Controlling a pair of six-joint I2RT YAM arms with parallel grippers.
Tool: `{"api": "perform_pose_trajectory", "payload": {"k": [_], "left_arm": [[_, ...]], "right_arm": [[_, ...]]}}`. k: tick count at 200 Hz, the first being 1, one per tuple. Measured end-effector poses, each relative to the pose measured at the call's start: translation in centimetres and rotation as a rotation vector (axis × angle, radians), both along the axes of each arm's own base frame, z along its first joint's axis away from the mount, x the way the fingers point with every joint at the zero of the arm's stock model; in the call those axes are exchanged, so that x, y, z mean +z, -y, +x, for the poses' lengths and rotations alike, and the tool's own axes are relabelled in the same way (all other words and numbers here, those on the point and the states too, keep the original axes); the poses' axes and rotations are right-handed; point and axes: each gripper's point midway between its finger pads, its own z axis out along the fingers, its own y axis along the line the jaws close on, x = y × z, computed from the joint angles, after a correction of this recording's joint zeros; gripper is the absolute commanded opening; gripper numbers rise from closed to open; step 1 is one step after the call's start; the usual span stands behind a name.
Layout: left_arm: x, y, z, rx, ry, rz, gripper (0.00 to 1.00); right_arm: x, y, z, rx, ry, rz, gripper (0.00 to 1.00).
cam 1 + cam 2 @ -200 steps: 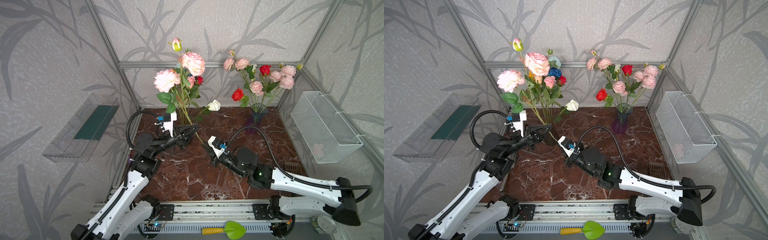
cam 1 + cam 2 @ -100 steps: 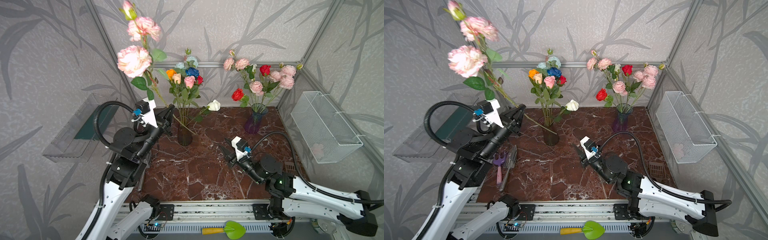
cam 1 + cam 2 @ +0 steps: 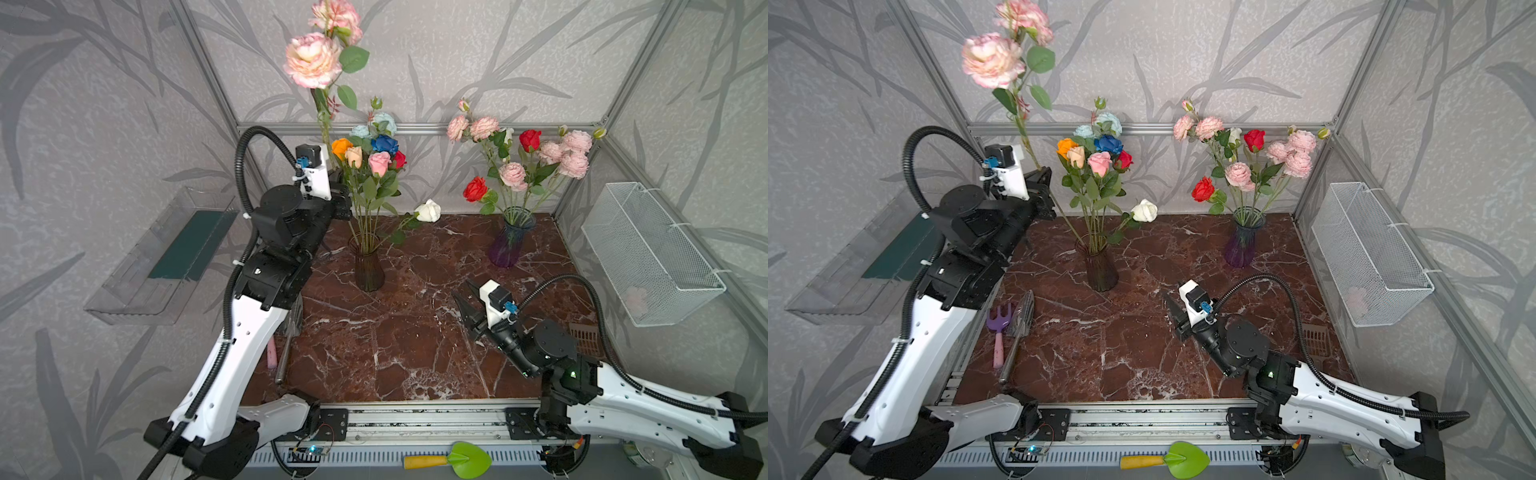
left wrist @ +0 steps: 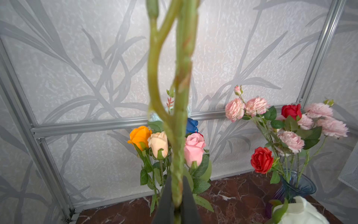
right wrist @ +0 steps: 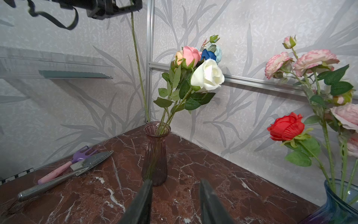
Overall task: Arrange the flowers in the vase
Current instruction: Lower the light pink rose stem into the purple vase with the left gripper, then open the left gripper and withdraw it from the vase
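White arms (image 3: 245,332) (black joints (image 3: 272,276), corrugated cables (image 3: 238,166))

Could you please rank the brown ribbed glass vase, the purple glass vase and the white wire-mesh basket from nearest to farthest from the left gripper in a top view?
1. The brown ribbed glass vase, mid-table, right of the left gripper.
2. The purple glass vase, back right.
3. The white wire-mesh basket, right wall.

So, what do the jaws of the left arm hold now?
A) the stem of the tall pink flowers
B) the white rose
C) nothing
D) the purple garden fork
A: in the left wrist view the jaws are closed on the green stem, and both top views show the pink flowers above that arm.
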Motion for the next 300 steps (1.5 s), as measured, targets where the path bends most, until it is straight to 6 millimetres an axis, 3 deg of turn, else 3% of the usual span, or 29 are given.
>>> {"api": "perform_pose_trajectory", "payload": {"k": [33,78,122,143,229,300], "left_arm": [[-2.7,0.7,2.5,-0.002,-0.057,0.021,0.00],[-5.2,0.6,3.7,0.010,-0.079,0.011,0.00],[-11.8,0.4,4.9,0.021,-0.180,0.038,0.00],[-13.6,0.3,5.1,0.027,-0.203,0.038,0.01],[-16.8,0.0,6.5,0.041,-0.268,0.037,0.25],[-18.1,-0.3,6.0,0.044,-0.292,0.038,0.27]], "right_arm": [[0.3,1.1,-0.3,-0.012,0.001,0.017,0.41],[-0.5,1.8,-0.3,-0.029,-0.008,0.010,0.41],[-1.1,1.6,-0.1,-0.037,-0.018,-0.006,0.42],[-1.4,1.4,0.1,-0.038,-0.022,-0.016,0.42],[-1.9,1.3,0.6,-0.053,-0.030,-0.034,0.44],[-2.0,1.5,0.9,-0.065,-0.035,-0.030,0.44]]}}
